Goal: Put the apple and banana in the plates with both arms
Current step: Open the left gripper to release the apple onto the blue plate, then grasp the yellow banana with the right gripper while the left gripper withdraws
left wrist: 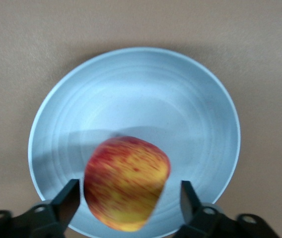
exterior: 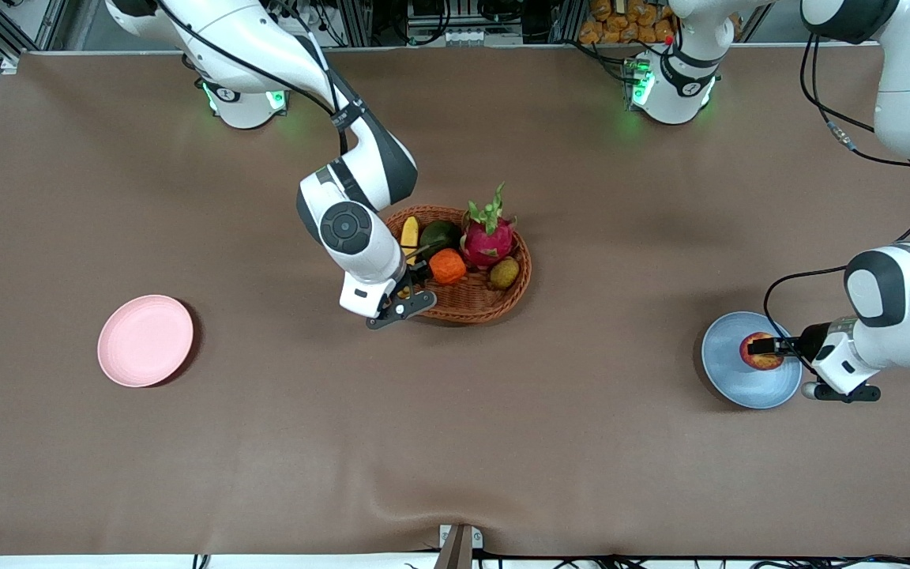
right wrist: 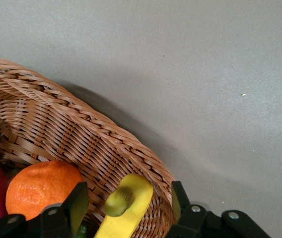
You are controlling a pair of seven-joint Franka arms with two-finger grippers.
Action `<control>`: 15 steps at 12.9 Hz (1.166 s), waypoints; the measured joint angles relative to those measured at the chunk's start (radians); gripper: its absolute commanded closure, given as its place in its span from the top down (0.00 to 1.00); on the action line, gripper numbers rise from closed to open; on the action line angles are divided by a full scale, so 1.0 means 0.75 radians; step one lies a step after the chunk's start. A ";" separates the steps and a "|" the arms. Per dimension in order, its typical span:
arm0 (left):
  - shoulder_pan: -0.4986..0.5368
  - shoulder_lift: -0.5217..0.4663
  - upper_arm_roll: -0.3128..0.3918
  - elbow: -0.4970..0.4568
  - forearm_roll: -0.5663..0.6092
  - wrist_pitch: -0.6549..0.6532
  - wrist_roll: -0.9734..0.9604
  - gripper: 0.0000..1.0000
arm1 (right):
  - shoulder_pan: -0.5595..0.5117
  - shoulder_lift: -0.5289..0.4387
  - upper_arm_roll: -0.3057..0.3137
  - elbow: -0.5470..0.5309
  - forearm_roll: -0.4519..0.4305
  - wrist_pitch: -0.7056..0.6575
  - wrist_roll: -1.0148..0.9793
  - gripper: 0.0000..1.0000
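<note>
Left claw (left wrist: 126,198) is spread, apple (left wrist: 127,183) loose between its fingers on the blue plate (left wrist: 190,99). Right claw (right wrist: 126,203) straddles the banana (right wrist: 123,208) in the basket (right wrist: 81,144), jaws apart (pink plate (exterior: 145,340) waits). I'd pinch mid-banana and lift straight.

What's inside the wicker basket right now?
In the basket: banana between the right gripper fingers, orange fruit, dragon fruit, a green fruit, a brownish one. The arm hides anything under it.

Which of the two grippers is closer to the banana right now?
Right. The right gripper is at the basket, fingers either side of the banana. The left gripper is at the blue plate, around the apple.
</note>
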 measured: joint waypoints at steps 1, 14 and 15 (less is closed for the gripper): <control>0.000 -0.015 -0.003 0.010 0.000 0.000 0.000 1.00 | 0.000 0.000 0.000 0.000 0.000 0.000 0.000 0.53; -0.252 -0.608 -0.029 0.050 0.170 -0.497 -0.582 1.00 | 0.006 0.000 0.003 0.004 0.000 -0.052 0.038 0.47; -0.249 -0.620 -0.024 0.075 0.172 -0.534 -0.583 1.00 | 0.009 0.000 0.003 0.007 0.000 -0.052 0.042 0.47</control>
